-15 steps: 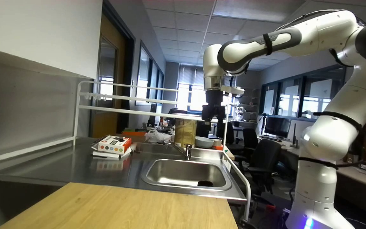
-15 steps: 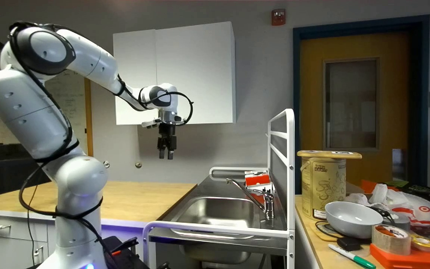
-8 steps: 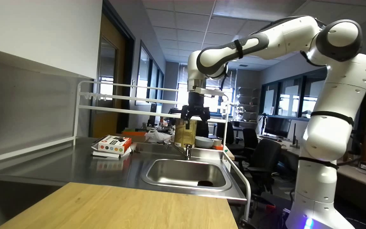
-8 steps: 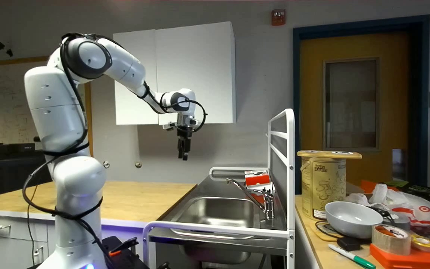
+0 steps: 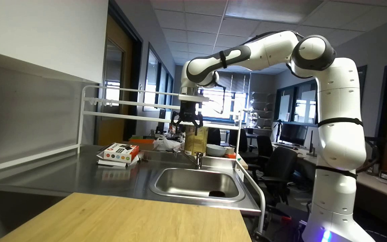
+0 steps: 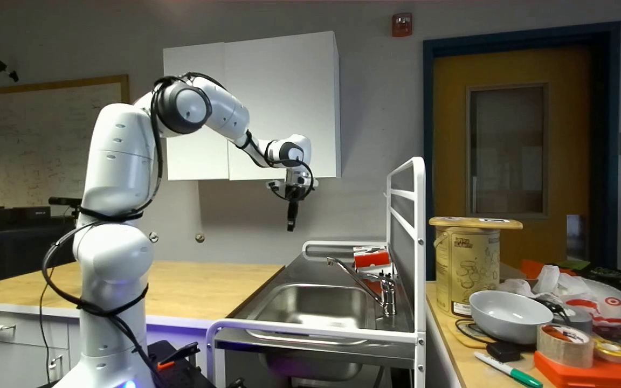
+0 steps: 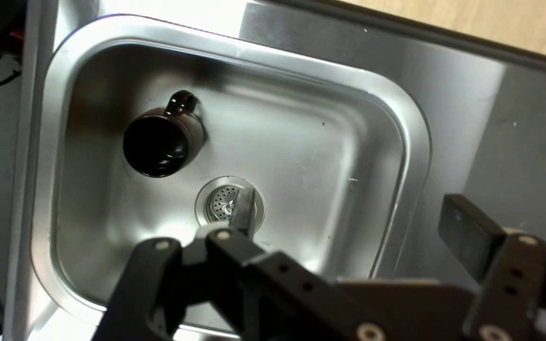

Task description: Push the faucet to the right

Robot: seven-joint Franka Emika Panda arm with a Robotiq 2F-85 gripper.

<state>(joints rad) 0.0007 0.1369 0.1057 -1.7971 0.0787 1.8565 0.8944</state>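
Now the Robotiq gripper (image 6: pixel 291 224), jaws spread and empty, hangs mid-frame in an exterior view, up-left of the chrome faucet (image 6: pixel 389 297) at lower right, so come down beside the spout (image 6: pixel 359 280), then sweep gently rightward.

One faucet (image 6: pixel 387 297), one sink (image 7: pixel 282 125); one mug (image 7: pixel 166 139)

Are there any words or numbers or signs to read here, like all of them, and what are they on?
No word or number is clear enough to read.
A red bullseye sign, on the crumpled white plastic bag.
Too small or blurred: print on the yellow cylindrical canister, the red-and-white cardboard box and the tan tape roll.
Too faint: marks on the wood-framed whiteboard.
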